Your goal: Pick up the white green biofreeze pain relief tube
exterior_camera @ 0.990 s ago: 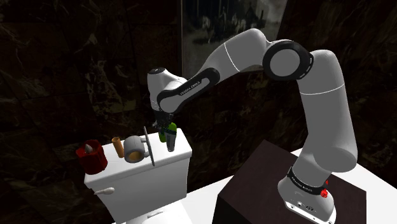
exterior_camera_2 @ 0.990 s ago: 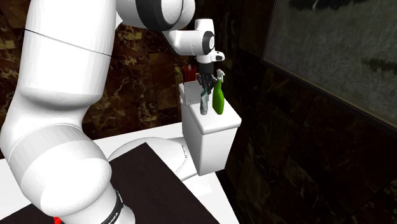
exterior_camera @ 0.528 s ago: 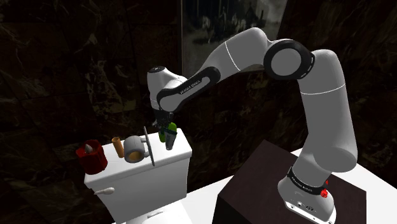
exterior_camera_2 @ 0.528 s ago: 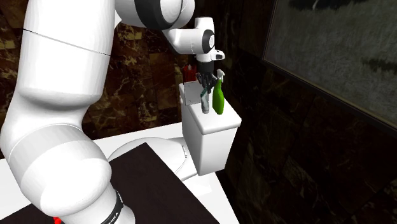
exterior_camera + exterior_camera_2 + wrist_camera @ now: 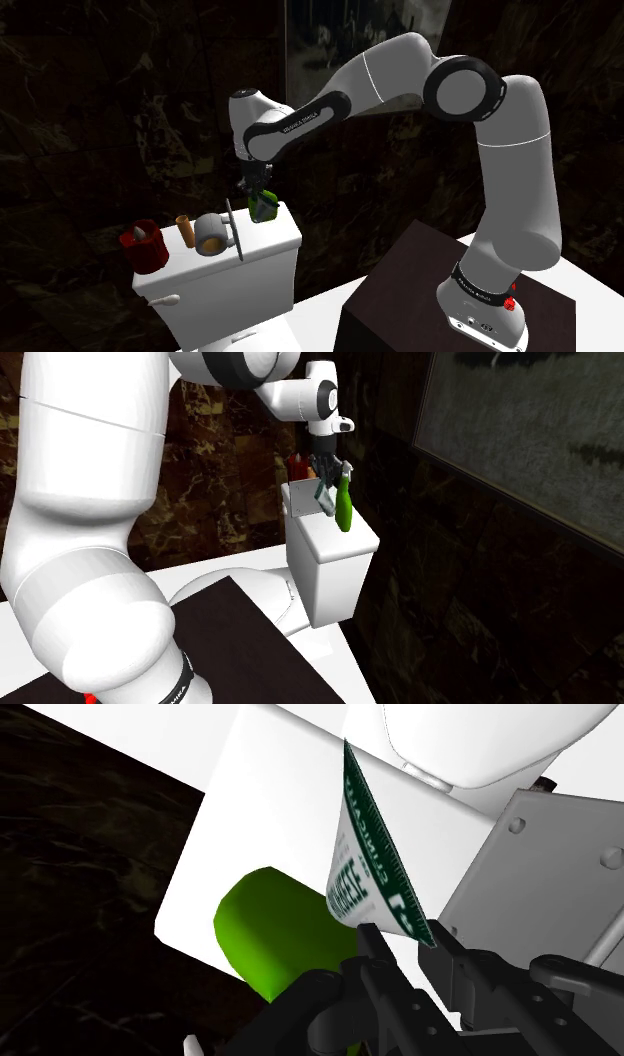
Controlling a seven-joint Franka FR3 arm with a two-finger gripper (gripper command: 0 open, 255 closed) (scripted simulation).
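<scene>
Over the white tank [image 5: 255, 270], the fingers [image 5: 392, 994] clasp the white-green tube [image 5: 365, 869], hiding its gripped end.

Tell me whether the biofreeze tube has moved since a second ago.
Yes. The tube, clamped in the gripper, has moved upward, away from the white tank lid in the second exterior view.

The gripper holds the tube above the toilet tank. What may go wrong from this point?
1. The gripper clasps the tube by one end alone, so it may swing or slip out during the lift.
2. The green bottle is right beside the tube, near the tank lid's edge; a sideways move might knock it off.
3. The grey panel is close on the gripper's other side and could be bumped.
</scene>
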